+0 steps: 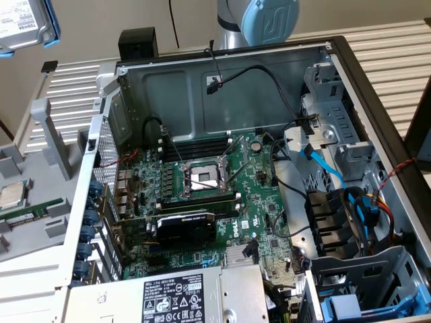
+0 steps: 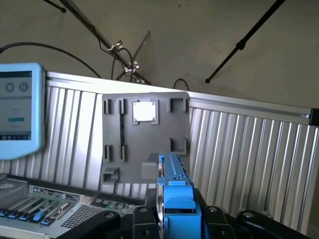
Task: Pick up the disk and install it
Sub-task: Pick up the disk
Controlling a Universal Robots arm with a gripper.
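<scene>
Ribbed aluminium tabletop [image 1: 397,60] underneath, plain beige wall behind. Pressed shut on the disk [image 2: 174,196] from both sides: the gripper [image 2: 177,215], black jaws against the drive's flat faces, blue carrier frame edge-on to the wrist camera. Same disk [image 1: 20,25] in the exterior view held high in the air at the upper left corner, white label showing, blue frame along its edge, well apart from everything on the table. Past the held disk in the wrist view, a grey parts tray [image 2: 124,149] with a small square CPU chip [image 2: 144,111] seated in one pocket, and near it a blue-rimmed touchscreen [image 2: 17,107]. In the exterior view, the robot arm [image 1: 259,20] with its blue joint cap behind an open computer case [image 1: 202,87]. Inside the case, a green motherboard [image 1: 262,175] with a bare CPU socket [image 1: 204,176], a black graphics card [image 1: 185,227], a grey power supply box [image 1: 168,296] at the near edge, a light blue cable [image 1: 326,168], and a drive cage [image 1: 357,269] at the exterior view's lower right, far from the disk.
</scene>
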